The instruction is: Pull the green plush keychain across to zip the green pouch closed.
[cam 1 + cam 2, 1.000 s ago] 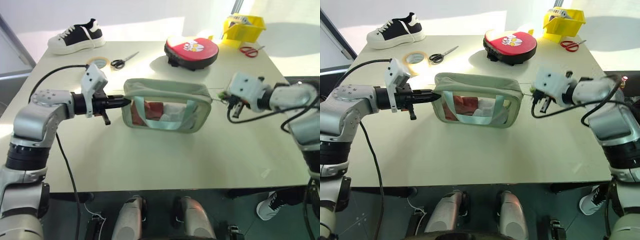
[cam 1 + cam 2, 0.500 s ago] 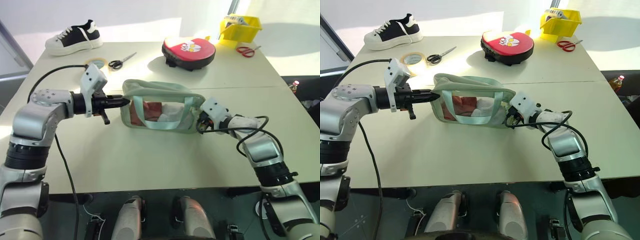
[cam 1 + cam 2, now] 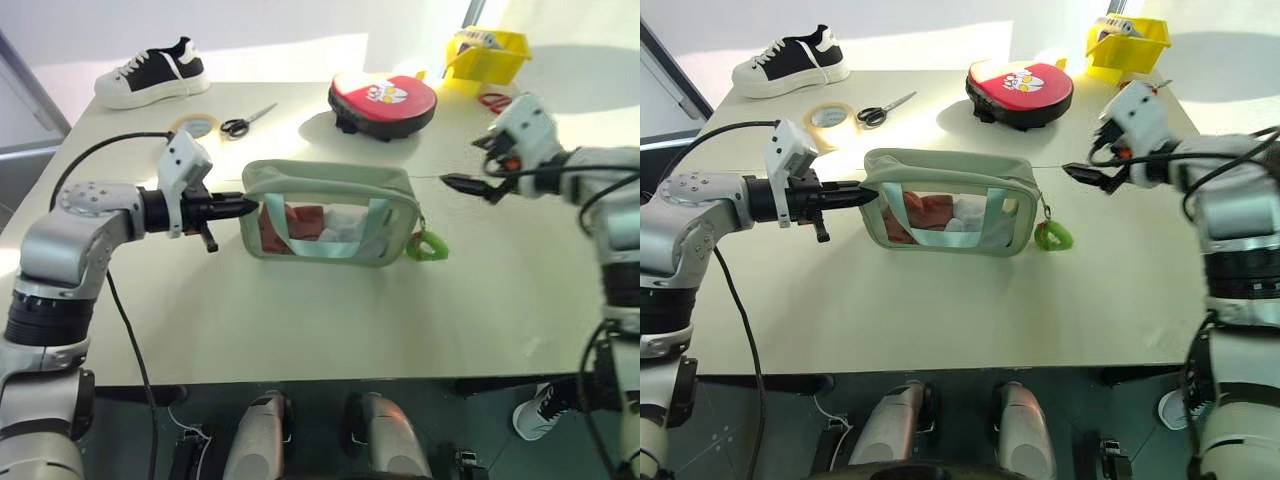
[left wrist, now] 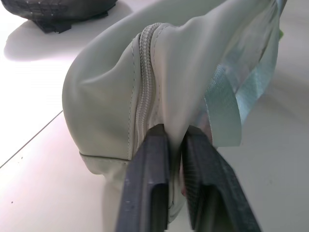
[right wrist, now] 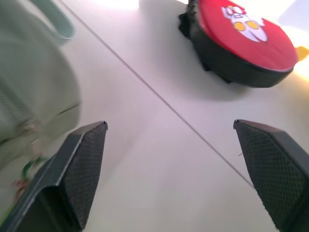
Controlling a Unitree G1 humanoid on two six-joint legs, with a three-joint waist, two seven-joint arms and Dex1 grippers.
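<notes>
Pouch [image 3: 330, 212] lies crosswise, left fingers [image 4: 166, 186] pinching its end, right fingers [image 5: 87, 169] released, keychain [image 3: 428, 245] dangling.

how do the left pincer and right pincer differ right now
The left pincer has its fingers nearly together, pinching the end of the green pouch beside its zipper. The right pincer stands wide open with nothing between its fingers. The left pincer touches the pouch; the right pincer hangs above the table, apart from the green plush keychain that dangles at the pouch's other end. Both have two black fingers and point inward toward the pouch.
</notes>
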